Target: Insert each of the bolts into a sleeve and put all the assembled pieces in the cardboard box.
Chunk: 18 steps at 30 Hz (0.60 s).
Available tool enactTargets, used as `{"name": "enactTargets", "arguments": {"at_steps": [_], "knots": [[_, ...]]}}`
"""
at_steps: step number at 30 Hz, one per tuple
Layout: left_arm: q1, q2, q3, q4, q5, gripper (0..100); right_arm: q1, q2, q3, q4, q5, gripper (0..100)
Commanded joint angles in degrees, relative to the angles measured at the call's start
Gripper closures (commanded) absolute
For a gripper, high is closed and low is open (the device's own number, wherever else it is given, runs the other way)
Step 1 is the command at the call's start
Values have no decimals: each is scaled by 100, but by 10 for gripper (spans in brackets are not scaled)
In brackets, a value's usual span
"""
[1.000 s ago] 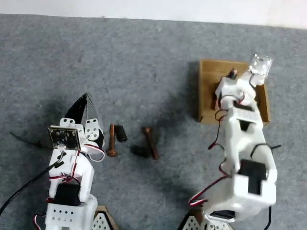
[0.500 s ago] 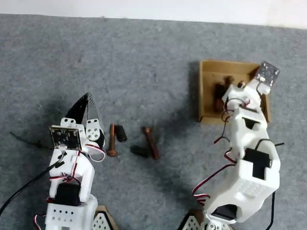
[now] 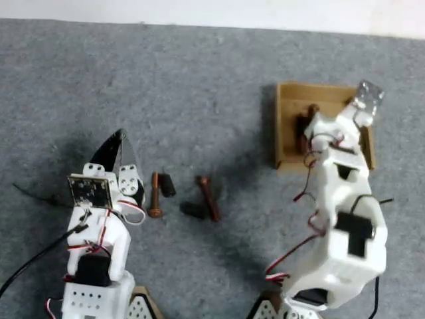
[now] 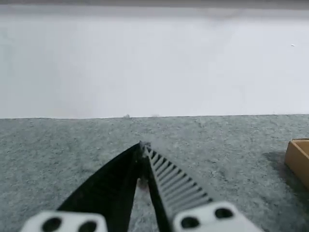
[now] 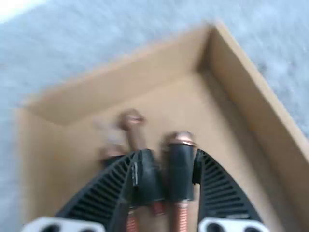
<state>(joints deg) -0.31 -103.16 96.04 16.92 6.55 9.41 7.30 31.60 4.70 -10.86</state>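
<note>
The table (image 3: 199, 80) is covered with grey cloth, seen as matt, rough and felt-like. The cardboard box (image 3: 287, 133) is made of plain brown board, matt and uncoated. The loose bolts (image 3: 208, 197) are seen as copper-coloured metal with a dull sheen; the sleeves (image 3: 192, 209) look black and matt. The arms (image 3: 345, 246) are cased in smooth white plastic. The left gripper (image 4: 143, 147) and right gripper (image 5: 169, 157) are fitted with black plastic fingers (image 5: 219, 193), ribbed on their inner faces. The sleeve (image 5: 179, 166) between the right gripper's open fingers is seen as smooth matt black.

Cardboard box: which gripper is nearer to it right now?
Right. The right gripper is over the box, with a sleeved bolt between its open fingers. The left gripper is far off across the table, beside the loose bolts.
</note>
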Motion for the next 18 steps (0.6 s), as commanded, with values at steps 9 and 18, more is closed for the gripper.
{"name": "enactTargets", "arguments": {"at_steps": [9, 18], "knots": [[22, -40, 119, -9, -44, 989, -1560, -3732, 2484, 48, 0, 850], [-171, -92, 119, -18, -18, 989, -3688, -5613, 4242, 75, 1600, 850]]}}
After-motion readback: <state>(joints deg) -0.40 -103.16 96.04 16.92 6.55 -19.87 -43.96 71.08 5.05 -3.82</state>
